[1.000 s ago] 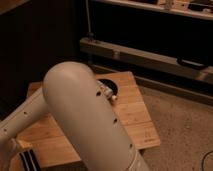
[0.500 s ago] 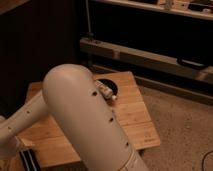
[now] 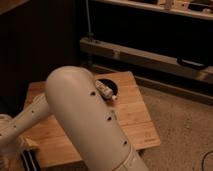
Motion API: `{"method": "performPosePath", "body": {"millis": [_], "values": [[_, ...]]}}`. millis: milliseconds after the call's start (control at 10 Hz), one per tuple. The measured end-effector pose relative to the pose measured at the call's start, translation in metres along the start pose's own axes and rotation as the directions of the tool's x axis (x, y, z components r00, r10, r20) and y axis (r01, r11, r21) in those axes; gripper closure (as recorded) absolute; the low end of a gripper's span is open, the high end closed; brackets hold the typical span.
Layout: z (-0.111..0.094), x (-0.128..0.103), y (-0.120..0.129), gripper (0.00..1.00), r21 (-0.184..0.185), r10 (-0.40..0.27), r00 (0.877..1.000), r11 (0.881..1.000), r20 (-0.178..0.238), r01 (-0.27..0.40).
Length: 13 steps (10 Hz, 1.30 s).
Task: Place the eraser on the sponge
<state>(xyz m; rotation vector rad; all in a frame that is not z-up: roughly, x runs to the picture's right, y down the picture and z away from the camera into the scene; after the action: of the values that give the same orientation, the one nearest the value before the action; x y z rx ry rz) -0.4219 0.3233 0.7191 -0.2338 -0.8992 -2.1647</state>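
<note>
My white arm [image 3: 87,120] fills the middle of the view and hides much of the wooden table [image 3: 132,117]. Its forearm runs down to the bottom left corner, where the gripper [image 3: 17,152] sits low over the table's front left corner. Right beside it lies a black block with pale lengthwise stripes, the eraser [image 3: 31,159], partly cut off by the picture's edge. Whether the gripper touches it I cannot tell. The sponge is hidden.
A dark round dish [image 3: 111,86] stands at the table's far side, with a small pale bottle-like thing [image 3: 106,91] lying across it. Behind the table runs a dark shelf unit with a low rail [image 3: 145,55]. Speckled floor [image 3: 185,130] lies to the right.
The arm has shifted only slightly; the forearm and wrist stay low at the bottom left by the striped block.
</note>
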Motion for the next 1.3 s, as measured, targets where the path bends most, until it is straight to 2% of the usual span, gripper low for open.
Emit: {"method": "performPosePath", "body": {"millis": [100,200,600,900,1000,1300], "values": [[0.0017,-0.0004,0.0014,0.21,0.002,0.002,1.0,1.0,0.003,-0.002],[0.003,-0.001,0.003,0.27,0.004,0.004,1.0,1.0,0.005,-0.004],[0.0082,-0.0021,0.0046,0.7,0.012,0.006,1.0,1.0,0.021,-0.007],[0.0054,-0.0026,0.0056,0.95,0.009,0.005,1.0,1.0,0.022,-0.005],[0.0051,-0.0027,0.0051,1.0,0.01,0.005,1.0,1.0,0.023,-0.005],[0.0038,-0.0033,0.0036,1.0,0.009,-0.001,1.0,1.0,0.021,0.0]]}}
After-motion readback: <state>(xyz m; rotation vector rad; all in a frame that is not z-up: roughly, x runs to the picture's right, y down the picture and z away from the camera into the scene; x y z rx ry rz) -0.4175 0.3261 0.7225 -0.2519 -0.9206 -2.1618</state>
